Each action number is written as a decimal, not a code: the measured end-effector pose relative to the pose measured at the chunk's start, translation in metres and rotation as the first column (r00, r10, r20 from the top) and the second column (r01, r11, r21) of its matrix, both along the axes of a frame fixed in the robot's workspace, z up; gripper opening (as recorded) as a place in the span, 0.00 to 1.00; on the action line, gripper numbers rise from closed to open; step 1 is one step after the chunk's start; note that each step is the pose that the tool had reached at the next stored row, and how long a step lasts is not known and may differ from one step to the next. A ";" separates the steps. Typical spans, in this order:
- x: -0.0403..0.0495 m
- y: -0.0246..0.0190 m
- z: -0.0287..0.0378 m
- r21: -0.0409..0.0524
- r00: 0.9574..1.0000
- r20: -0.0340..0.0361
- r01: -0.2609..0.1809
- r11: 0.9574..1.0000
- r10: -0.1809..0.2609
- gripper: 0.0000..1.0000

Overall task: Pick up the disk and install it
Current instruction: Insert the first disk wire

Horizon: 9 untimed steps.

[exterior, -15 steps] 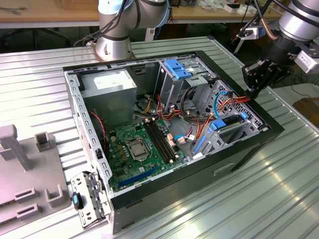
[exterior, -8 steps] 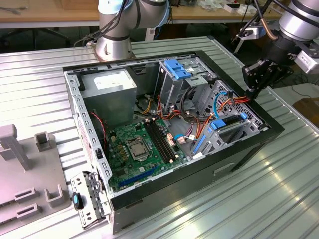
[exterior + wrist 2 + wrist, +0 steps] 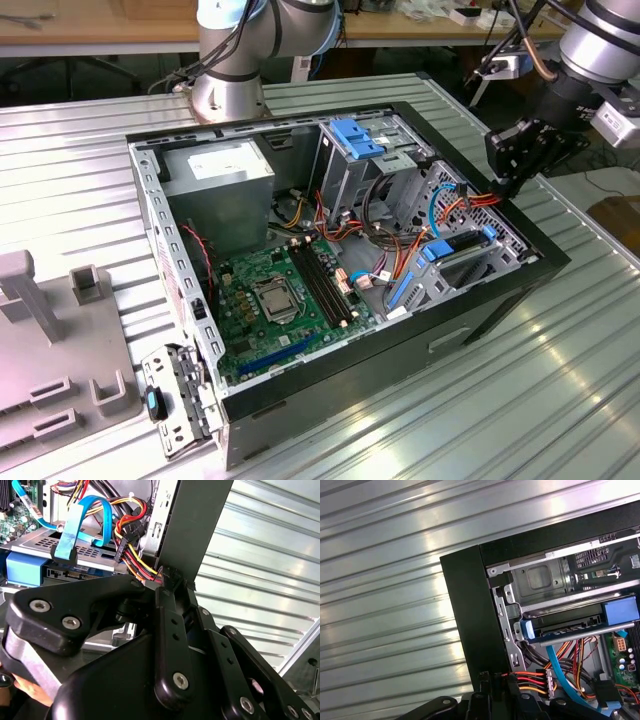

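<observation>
Dark grey disk in bright blue plastic carrier (image 3: 570, 624): one end cut off at picture edge. Black gripper (image 3: 507, 182): contact point too small to tell.

Bright light from above, white glare streaks on the ribbed metal table (image 3: 385, 580), computer case (image 3: 470, 605) interior dimmer.

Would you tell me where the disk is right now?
The disk sits slotted inside the computer case, at its corner on the exterior view's right, near the hand.
</observation>
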State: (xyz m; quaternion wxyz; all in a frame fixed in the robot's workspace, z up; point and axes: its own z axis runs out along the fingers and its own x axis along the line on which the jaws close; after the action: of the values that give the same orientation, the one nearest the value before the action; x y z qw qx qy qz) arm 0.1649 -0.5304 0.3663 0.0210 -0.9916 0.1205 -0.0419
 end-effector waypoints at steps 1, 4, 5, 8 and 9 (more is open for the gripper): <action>0.0000 0.0000 0.0000 0.000 1.000 0.000 0.000 1.000 0.000 0.25; 0.0000 0.0000 -0.0003 0.000 1.000 0.000 0.000 1.000 0.000 0.25; 0.0000 0.0000 -0.0004 0.000 1.000 0.000 0.000 1.000 0.000 0.25; 0.0000 0.0000 -0.0005 0.000 1.000 0.000 0.000 1.000 0.000 0.16; 0.0000 0.0000 -0.0005 0.000 1.000 0.000 0.000 1.000 0.000 0.16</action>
State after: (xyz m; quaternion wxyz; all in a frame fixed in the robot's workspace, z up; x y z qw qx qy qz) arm 0.1649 -0.5304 0.3658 0.0210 -0.9916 0.1205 -0.0419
